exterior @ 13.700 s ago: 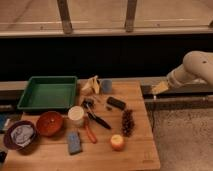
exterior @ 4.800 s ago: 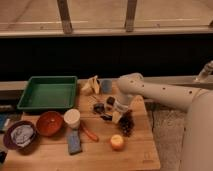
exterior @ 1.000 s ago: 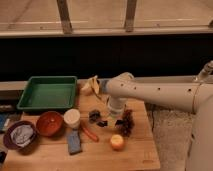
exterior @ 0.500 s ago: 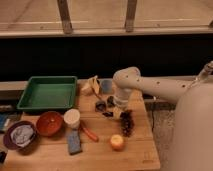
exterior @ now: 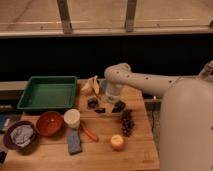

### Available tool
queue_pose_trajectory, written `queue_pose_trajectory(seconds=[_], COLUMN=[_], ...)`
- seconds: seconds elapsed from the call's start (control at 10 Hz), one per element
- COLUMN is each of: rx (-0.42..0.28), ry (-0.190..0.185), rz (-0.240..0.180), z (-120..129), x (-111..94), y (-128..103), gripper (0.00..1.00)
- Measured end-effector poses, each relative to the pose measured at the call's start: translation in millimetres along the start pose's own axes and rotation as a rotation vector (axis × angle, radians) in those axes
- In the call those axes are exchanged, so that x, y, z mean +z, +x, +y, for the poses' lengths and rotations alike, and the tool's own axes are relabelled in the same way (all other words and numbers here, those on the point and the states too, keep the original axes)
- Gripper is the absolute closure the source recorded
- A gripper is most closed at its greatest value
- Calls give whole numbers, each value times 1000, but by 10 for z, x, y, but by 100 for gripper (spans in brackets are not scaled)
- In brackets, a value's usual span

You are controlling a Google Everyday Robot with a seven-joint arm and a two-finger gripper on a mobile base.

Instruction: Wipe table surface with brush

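- Camera view: gripper [exterior: 106, 104] low over the table [exterior: 135, 150] centre; cannot tell its grip.
- Brush [exterior: 100, 109] apparently beneath it, unclear.
- Green tray [exterior: 48, 92] left; orange-handled tool [exterior: 89, 133], pinecone [exterior: 127, 122], apple [exterior: 117, 142] nearby.

The end effector [exterior: 106, 101] sits low over the middle of the table [exterior: 135, 150], a flat block [exterior: 119, 106] just right of it. A tray [exterior: 47, 92] lies far left, bowls [exterior: 49, 123] in front, an apple [exterior: 117, 142] nearest the front edge.
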Motion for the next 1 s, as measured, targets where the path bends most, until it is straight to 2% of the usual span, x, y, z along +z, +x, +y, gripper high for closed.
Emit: queue_pose_trajectory(seconds=[0.1,0.3,0.5,0.7,0.9,1.0], rx=[-35,-62,-42,26,63,62], ry=[-9,-32,-63,-83,-84,-79], rz=[-3,-4,-2,4,4,-5], z=[180,460,618,580,454,369], x=[27,93,167,225,239,220], y=[-104,-156,3,329,431,407], gripper=[100,100,100,100,100,100])
